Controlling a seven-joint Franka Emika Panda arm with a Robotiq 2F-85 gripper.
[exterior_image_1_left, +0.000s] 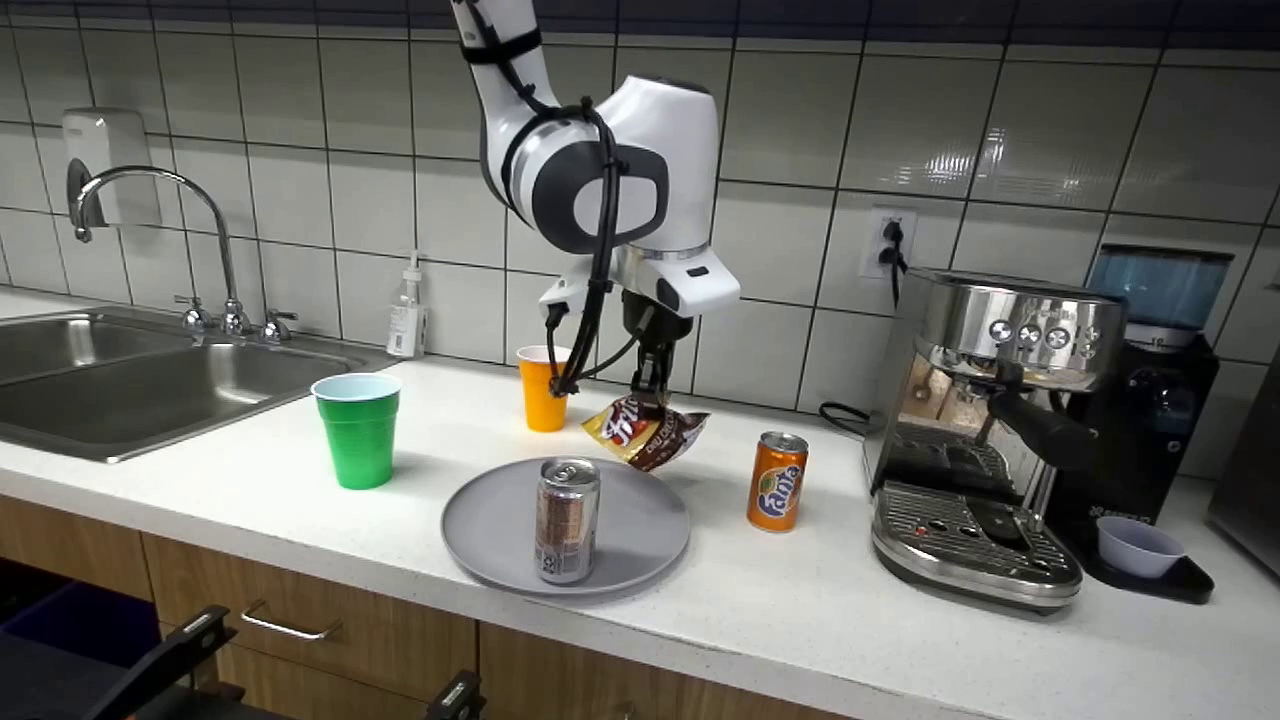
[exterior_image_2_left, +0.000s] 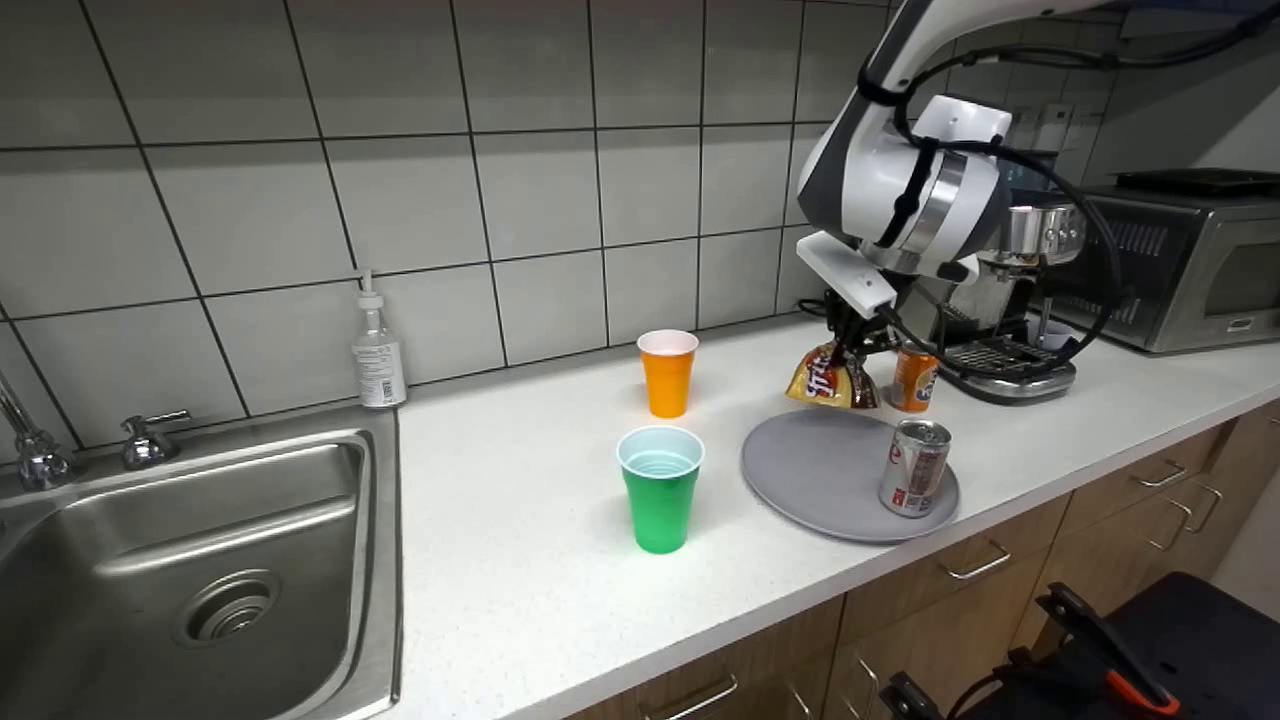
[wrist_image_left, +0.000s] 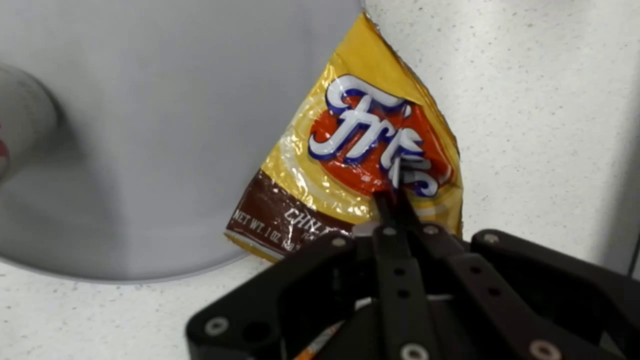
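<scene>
My gripper (exterior_image_1_left: 651, 402) points down and is shut on a yellow and brown Fritos bag (exterior_image_1_left: 625, 428), pinching its middle. In the wrist view the bag (wrist_image_left: 325, 170) creases between the fingertips (wrist_image_left: 395, 197). In an exterior view the bag (exterior_image_2_left: 815, 382) hangs at the back edge of a grey round plate (exterior_image_2_left: 800, 465), seemingly a little above the counter. A silver can (exterior_image_1_left: 567, 525) stands upright on the front part of the plate; it also shows in the wrist view (wrist_image_left: 22, 117). An orange Fanta can (exterior_image_1_left: 777, 482) stands beside the plate, near the gripper.
A green cup (exterior_image_1_left: 360, 435) and an orange cup (exterior_image_1_left: 544, 395) stand on the counter. A soap bottle (exterior_image_2_left: 378, 350) stands by the sink (exterior_image_2_left: 380, 560). An espresso machine (exterior_image_1_left: 985, 440), a grinder (exterior_image_1_left: 1150, 400) and a microwave (exterior_image_2_left: 1180, 260) stand beyond the Fanta can. Tiled wall behind.
</scene>
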